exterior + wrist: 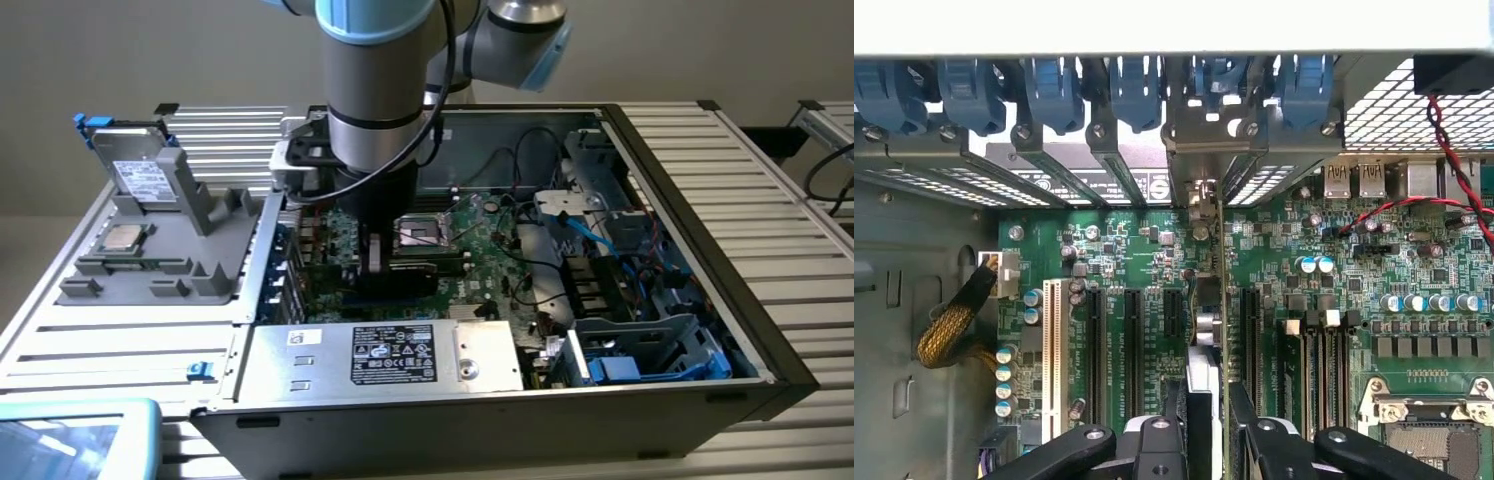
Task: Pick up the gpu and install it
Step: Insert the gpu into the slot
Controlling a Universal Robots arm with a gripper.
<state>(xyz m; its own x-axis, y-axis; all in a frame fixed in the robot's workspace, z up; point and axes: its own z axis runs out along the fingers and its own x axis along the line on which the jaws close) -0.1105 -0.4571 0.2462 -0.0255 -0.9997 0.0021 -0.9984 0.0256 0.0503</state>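
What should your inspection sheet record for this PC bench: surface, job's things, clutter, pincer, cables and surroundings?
Surface: slatted table bearing an open PC case.
Job's things: gpu upright, edge-on over the motherboard slots, bracket end at the case's rear wall; whether it is seated cannot be told.
Clutter: grey tray at the exterior view's left, holding a chip.
Pincer: pincer closed on the gpu.
Cables: braided cable, red-black wires and blue cable, all inside the case.
Surroundings: plain wall.
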